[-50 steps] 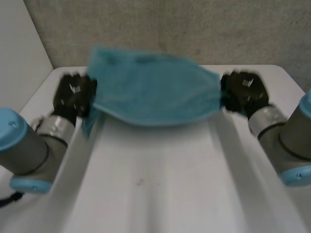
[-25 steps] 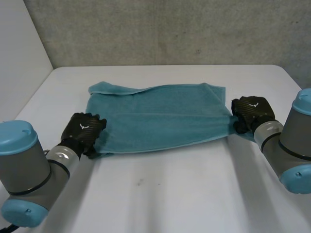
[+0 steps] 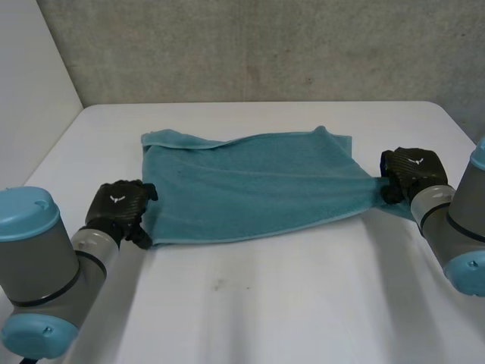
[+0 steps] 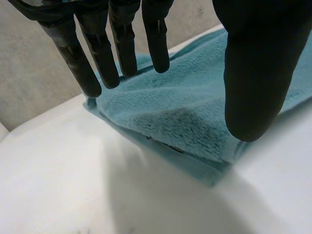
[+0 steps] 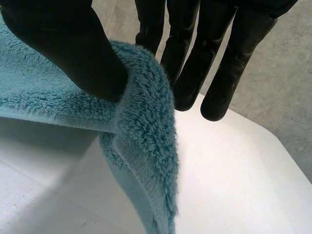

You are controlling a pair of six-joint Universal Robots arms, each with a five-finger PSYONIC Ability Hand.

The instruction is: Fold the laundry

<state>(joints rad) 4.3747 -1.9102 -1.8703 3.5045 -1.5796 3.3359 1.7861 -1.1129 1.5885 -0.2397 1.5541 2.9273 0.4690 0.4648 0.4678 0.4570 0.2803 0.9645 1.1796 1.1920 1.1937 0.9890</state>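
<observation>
— What do we find at the towel's (image 3: 250,186) left near corner?
— Our left hand (image 3: 120,208), its fingers (image 4: 105,53) straight and spread over it, thumb apart, gripping nothing.
— The towel itself?
— Spread on the table (image 3: 265,303).
— Its right edge?
— Our right hand (image 3: 409,173) pinches it between thumb and fingers.

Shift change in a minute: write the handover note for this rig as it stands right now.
Left hand: open, fingers straight over the near left corner of the towel, not gripping it.
Right hand: shut on the near right corner, pinched between thumb and fingers, raised off the table.
Towel: lies flat mid-table, two layers showing at the left corner.
Done: one fold, judging by the layers.
Left: release the right corner, then probably fold again.
</observation>
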